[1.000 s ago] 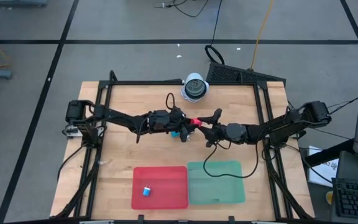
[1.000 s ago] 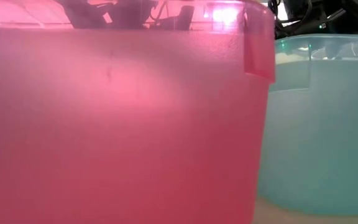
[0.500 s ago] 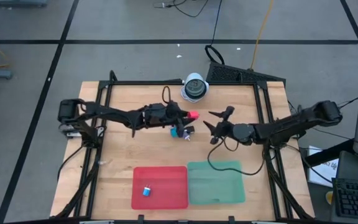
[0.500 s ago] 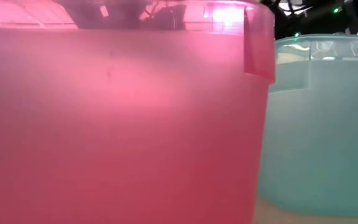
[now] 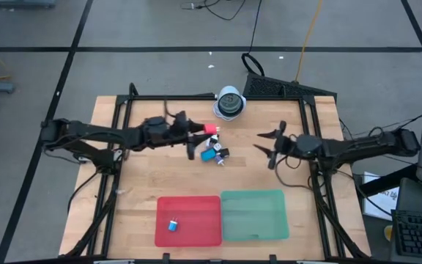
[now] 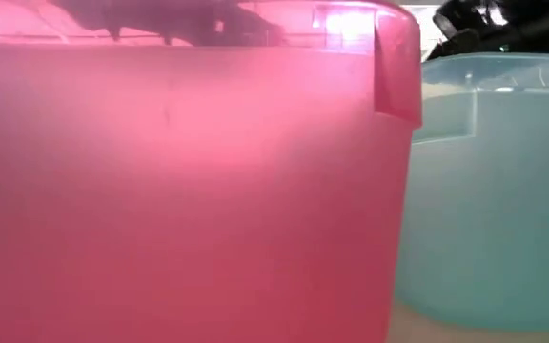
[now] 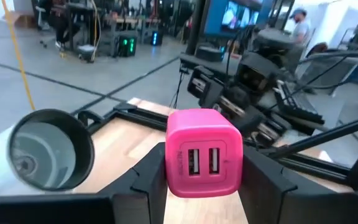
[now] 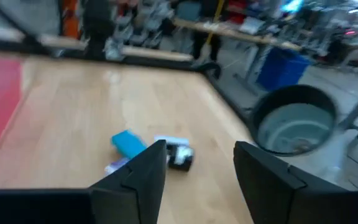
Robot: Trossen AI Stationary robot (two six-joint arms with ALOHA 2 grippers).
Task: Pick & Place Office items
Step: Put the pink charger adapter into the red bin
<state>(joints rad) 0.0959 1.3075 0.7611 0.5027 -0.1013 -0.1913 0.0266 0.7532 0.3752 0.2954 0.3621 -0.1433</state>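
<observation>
My left gripper (image 5: 204, 132) is shut on a pink cube-shaped USB charger (image 5: 212, 130), left of the table's middle. In the left wrist view the charger (image 7: 202, 160) sits between my fingers with its two ports facing the camera. A small cluster of blue, teal and black pieces (image 5: 212, 154) lies on the wood just near of it. The right wrist view shows the same blue piece (image 8: 128, 144) and a black-and-white piece (image 8: 179, 154). My right gripper (image 5: 262, 143) is open and empty, right of the cluster. Another blue piece (image 5: 173, 225) lies in the red tray (image 5: 204, 233). My left gripper pinches the pink charger by two opposite side faces (image 7: 173, 168) between its two fingers (image 7: 145, 183). The fingers come level from the table's left. The charger is lifted clear of the table and sits squarely, its port face turned back toward the wrist.
A round white-and-grey domed object (image 5: 229, 103) stands at the far edge, also seen in the left wrist view (image 7: 45, 149). The red tray and the green tray (image 5: 255, 235) lie side by side at the near edge, and their walls (image 6: 179, 191) fill the low view.
Both grippers met at the pink charger in the table's middle. Since then my left gripper has drawn back toward the left edge, carrying the charger with it. My right gripper has pulled away toward the right edge without it.
</observation>
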